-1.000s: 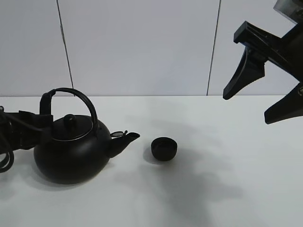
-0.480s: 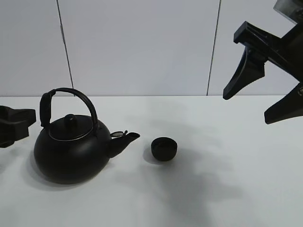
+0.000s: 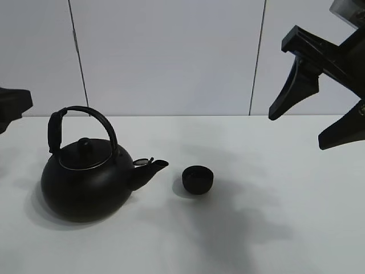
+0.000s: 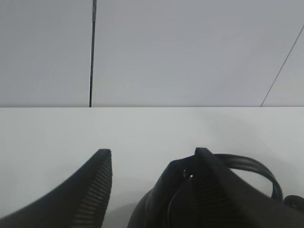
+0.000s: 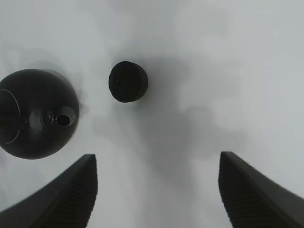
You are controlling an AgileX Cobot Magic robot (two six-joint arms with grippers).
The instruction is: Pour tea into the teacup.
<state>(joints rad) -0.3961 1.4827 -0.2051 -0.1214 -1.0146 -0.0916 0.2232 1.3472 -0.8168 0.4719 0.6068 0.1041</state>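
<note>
The big black kettle (image 3: 85,185) with an arched handle stands on the white table (image 3: 268,240) at the left. The small matte-black teacup (image 3: 198,178) stands upright just right of the kettle's spout, apart from it. My left gripper (image 4: 152,153) is open and empty, to the left of the kettle's handle (image 4: 249,165); only a dark part of it shows at the left edge of the exterior view (image 3: 11,104). My right gripper (image 3: 297,132) is open and empty, high above the table at the right. In the right wrist view it (image 5: 157,156) looks down on the teacup (image 5: 128,81) and the kettle (image 5: 38,114).
A white panelled wall (image 3: 171,57) stands behind the table. Nothing else shows on the table.
My left gripper has drawn back left from the kettle's handle and risen, leaving the kettle standing. The kettle, teacup and right gripper have not moved.
</note>
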